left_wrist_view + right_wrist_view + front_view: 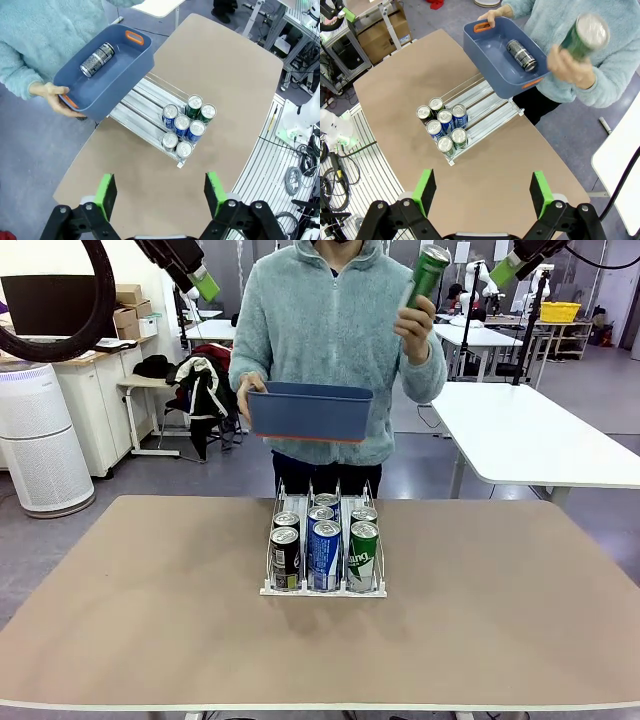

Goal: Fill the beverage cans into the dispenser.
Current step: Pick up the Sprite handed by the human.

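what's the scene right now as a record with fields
dispenser: white wire-framed three-lane rack on the tan table
loaded cans: seven, slim aluminium, black, blue and green, at the front
blue plastic bin: in the person's hand, one black can lying inside
green can: raised in the person's other hand
left gripper: open, empty
right gripper: open, empty

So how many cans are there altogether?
9. Seven stand in the dispenser: three in the middle lane, two in each side lane. One black can lies in the blue bin. The person's hand holds a green can up.
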Robot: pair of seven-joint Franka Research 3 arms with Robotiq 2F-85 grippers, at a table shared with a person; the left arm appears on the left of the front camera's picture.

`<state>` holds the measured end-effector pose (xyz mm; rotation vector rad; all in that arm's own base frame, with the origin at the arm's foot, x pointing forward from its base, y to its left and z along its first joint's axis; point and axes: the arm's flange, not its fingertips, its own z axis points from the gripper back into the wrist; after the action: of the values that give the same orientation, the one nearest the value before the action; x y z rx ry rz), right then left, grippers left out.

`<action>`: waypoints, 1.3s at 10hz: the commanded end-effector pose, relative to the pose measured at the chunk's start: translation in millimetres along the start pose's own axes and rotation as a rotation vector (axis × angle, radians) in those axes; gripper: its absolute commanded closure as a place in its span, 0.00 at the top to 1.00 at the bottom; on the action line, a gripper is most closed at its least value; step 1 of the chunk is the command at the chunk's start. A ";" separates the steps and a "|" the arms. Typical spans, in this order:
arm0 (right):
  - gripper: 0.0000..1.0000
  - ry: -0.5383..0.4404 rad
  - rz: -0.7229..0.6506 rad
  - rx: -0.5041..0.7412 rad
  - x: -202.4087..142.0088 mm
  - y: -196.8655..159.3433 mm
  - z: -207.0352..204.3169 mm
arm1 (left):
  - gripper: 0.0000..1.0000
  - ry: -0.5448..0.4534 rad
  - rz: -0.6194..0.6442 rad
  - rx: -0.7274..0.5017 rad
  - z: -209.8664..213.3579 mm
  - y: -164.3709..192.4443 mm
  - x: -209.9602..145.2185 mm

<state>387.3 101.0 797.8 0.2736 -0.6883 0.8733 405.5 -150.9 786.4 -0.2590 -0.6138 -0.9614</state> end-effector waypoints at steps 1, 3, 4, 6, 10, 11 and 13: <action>1.00 -0.002 0.006 0.005 -1.3 -0.5 -0.7 | 0.94 -0.003 0.001 -0.005 -1.2 1.1 -1.9; 1.00 -0.002 0.006 0.005 -1.3 -0.5 -0.7 | 0.94 -0.003 0.001 -0.005 -1.2 1.1 -1.9; 1.00 -0.002 0.006 0.005 -1.3 -0.5 -0.7 | 0.94 -0.003 0.001 -0.005 -1.2 1.1 -1.9; 1.00 -0.002 0.006 0.005 -1.3 -0.5 -0.7 | 0.94 -0.003 0.001 -0.005 -1.2 1.1 -1.9; 1.00 -0.002 0.006 0.005 -1.3 -0.5 -0.7 | 0.94 -0.003 0.001 -0.005 -1.2 1.1 -1.9; 1.00 -0.002 0.006 0.005 -1.3 -0.5 -0.7 | 0.94 -0.003 0.001 -0.005 -1.2 1.1 -1.9; 1.00 -0.002 0.006 0.005 -1.3 -0.5 -0.7 | 0.94 -0.003 0.001 -0.005 -1.2 1.1 -1.9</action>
<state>387.3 101.0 797.8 0.2736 -0.6883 0.8733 405.5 -150.9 786.4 -0.2590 -0.6138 -0.9614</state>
